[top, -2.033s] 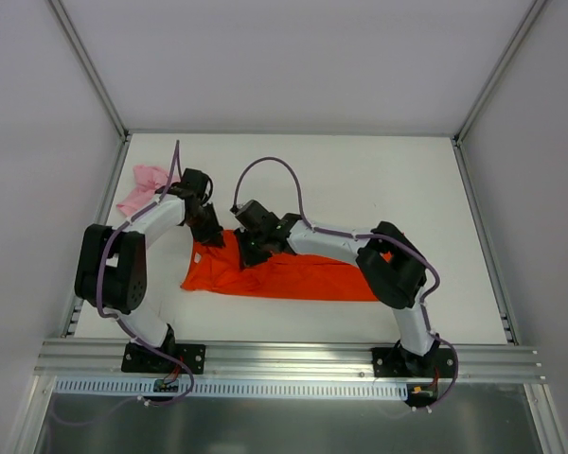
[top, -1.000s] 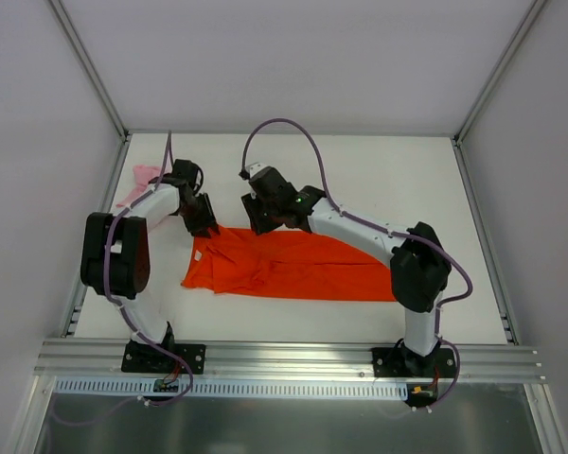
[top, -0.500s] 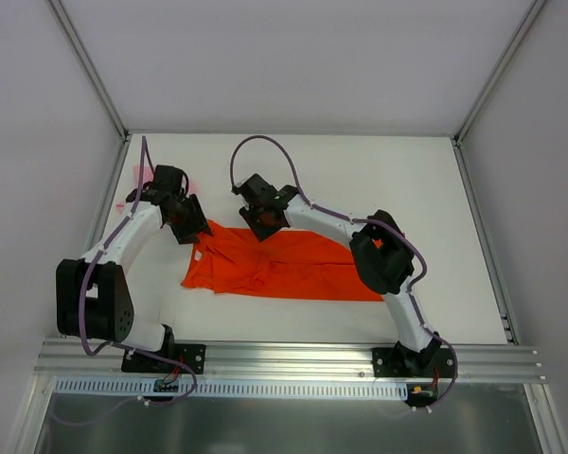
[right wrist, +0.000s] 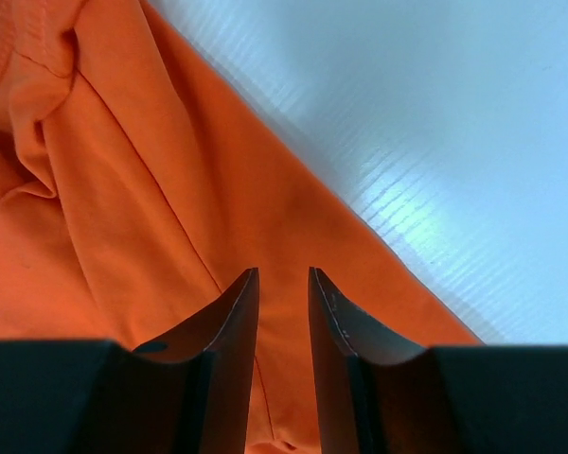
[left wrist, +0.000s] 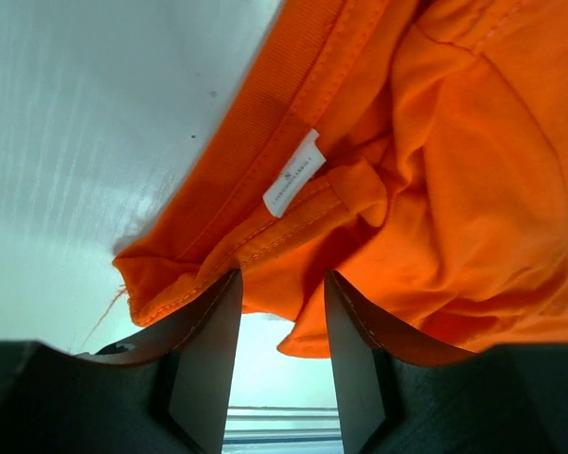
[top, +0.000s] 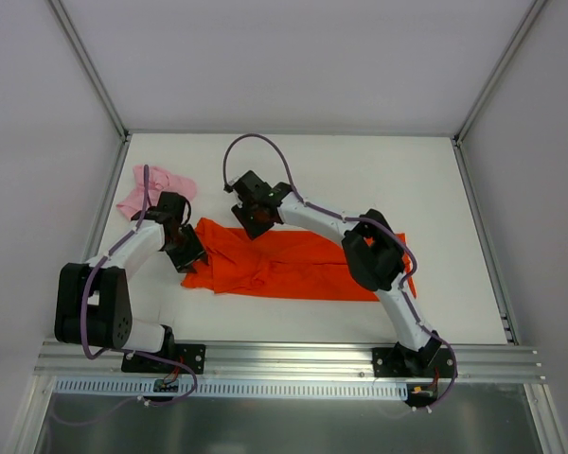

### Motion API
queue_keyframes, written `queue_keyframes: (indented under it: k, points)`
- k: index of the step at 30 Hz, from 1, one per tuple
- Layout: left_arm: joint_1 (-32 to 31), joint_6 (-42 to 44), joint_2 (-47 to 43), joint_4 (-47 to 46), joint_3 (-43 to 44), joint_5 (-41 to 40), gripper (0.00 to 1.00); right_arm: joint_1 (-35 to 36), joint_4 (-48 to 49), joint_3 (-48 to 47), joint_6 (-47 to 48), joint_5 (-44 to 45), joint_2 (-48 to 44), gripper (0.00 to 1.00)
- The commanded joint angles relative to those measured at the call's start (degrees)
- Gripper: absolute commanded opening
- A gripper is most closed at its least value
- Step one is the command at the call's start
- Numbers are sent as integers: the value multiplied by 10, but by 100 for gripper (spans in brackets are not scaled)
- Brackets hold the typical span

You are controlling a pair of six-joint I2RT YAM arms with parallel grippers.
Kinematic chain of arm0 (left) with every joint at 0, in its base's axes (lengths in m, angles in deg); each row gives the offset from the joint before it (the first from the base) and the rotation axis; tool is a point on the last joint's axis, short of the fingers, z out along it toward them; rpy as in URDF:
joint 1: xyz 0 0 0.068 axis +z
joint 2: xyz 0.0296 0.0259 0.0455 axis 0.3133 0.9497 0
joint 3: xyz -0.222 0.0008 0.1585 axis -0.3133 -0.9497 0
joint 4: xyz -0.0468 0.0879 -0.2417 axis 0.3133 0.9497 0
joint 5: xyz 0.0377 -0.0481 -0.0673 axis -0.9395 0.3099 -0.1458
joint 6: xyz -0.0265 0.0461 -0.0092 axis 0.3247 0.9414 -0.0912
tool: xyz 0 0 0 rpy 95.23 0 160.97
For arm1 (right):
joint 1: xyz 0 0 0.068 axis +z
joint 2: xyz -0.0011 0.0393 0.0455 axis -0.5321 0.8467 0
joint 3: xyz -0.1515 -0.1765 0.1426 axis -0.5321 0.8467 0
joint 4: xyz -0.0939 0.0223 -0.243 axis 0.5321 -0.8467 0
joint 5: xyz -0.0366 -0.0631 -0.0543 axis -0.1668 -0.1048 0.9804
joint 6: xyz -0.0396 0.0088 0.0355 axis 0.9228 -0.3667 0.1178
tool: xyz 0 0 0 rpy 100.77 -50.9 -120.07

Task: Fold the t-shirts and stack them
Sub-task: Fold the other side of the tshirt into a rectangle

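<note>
Neither was folded: the rumpled orange-red cloth t-shirt (top: 293, 270) lay beneath the parted left hand (left wrist: 282, 279) and right hand (right wrist: 283, 274), the crumpled pale pink cloth t-shirt (top: 150, 189) just beyond its left end.

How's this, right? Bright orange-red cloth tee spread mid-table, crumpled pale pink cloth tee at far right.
Wrong side: the crumpled pale pink cloth tee sits at far left, per the top external view. The bright orange-red cloth tee is spread mid-table.

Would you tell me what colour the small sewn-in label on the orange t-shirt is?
The label is white, clearest in the left wrist view.
</note>
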Motion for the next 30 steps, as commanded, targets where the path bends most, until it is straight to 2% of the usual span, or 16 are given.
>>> queue_keyframes:
  k: [1,10,14,15,19,21,30]
  points:
    - [4,-20,-6,-1,-14,-24,40,7,-9,-23,10,-20,12,31]
    - [4,-18,14,-14,-22,-31,39,14,-31,-61,14,-5,49,29]
    - [4,-20,25,-19,-29,-37,36,14,-41,-69,16,-5,61,15]
    - [4,-21,26,-22,-33,-38,36,14,-40,-66,15,-2,58,9]
    - [4,-21,30,-30,-46,-38,36,15,-31,-63,15,21,39,7]
    - [4,-19,32,-32,-50,-38,35,16,-26,-63,14,28,31,1]
    - [4,-17,39,-38,-58,-43,34,16,-27,-89,15,47,22,1]
